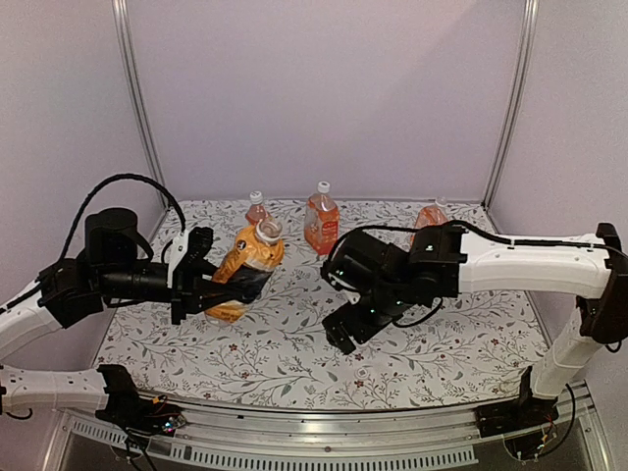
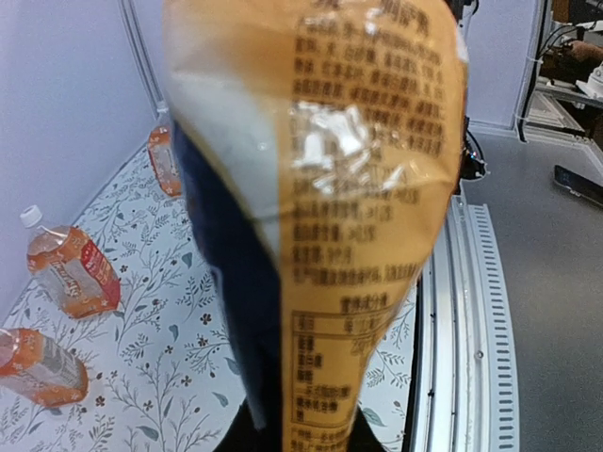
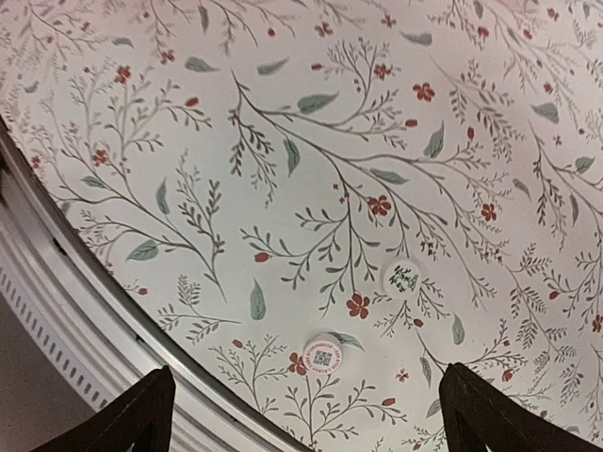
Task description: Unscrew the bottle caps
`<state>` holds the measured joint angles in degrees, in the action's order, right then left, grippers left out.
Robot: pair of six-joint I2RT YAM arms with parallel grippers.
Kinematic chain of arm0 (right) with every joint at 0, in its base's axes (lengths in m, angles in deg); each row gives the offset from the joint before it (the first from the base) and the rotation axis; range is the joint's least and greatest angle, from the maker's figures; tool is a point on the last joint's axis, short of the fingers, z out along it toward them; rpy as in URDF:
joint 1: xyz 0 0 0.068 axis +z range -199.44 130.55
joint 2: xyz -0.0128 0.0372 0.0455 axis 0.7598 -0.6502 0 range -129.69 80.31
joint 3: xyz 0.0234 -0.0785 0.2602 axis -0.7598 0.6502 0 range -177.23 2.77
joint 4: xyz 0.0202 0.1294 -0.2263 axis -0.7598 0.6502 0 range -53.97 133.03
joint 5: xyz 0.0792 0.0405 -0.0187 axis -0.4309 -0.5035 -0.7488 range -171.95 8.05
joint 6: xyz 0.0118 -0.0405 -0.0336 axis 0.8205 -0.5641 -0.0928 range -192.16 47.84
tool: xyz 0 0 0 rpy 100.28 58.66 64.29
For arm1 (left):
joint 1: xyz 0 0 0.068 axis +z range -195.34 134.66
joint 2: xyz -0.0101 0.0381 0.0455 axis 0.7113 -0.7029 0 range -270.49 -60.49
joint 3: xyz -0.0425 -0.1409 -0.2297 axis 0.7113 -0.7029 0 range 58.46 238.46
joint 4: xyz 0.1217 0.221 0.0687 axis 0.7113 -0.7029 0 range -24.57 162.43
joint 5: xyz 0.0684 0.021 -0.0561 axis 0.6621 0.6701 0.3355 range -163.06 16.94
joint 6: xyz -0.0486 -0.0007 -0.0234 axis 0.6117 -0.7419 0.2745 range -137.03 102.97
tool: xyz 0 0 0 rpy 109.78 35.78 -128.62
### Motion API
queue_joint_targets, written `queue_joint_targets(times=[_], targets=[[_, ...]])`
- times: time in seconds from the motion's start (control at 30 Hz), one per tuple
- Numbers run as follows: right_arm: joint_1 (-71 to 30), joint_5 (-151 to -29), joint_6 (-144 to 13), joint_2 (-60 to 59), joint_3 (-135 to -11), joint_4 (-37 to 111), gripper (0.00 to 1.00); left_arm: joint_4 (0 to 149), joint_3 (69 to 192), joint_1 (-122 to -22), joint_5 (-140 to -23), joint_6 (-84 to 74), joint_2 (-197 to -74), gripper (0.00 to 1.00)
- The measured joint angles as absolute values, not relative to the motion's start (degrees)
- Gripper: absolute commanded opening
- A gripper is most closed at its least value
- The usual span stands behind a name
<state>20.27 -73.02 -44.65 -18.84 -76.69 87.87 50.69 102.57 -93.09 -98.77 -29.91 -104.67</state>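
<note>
Presently my left gripper [image 1: 201,280] clamps the tilted bottle [image 1: 245,263], apparently uncapped; my right gripper [image 3: 306,414], right of the bottle, gapes empty. Risk: a slipping grip spills drink

Two arms, white shells over black joints.
Left arm [image 1: 108,275] and right arm [image 1: 530,263]: white tube sections, black motor housings. A black cable [image 1: 128,180] is fitted to each. The right gripper [image 3: 307,371] has matte black, wedge-shaped fingers [image 3: 137,419].

The left pincer [image 1: 218,287] grips the tilted black-labelled bottle [image 1: 247,263] — the right pincer [image 1: 345,334] hangs nearby over the floral table [image 1: 294,368].
</note>
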Motion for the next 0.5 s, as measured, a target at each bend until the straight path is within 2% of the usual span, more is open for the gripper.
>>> queue_joint_targets(times=[0.1,0.27,0.37,0.5], targets=[[20.3,-72.5,-49.7,-9.5,-78.8,85.9,0.98,52.3,104.4,-93.7,-99.8,-29.6,-104.9,0.00],[20.3,-76.6,-62.2,6.9,-78.5,71.0,0.99,54.0,107.5,-95.7,-101.7,-29.1,-106.3,0.00],[20.3,-81.1,-69.0,10.3,-79.5,60.9,0.99,55.4,109.7,-97.1,-103.0,-28.5,-108.0,0.00],[20.3,-86.9,-74.9,6.1,-86.0,52.4,0.98,56.1,112.4,-97.9,-103.7,-27.9,-110.1,0.00]])
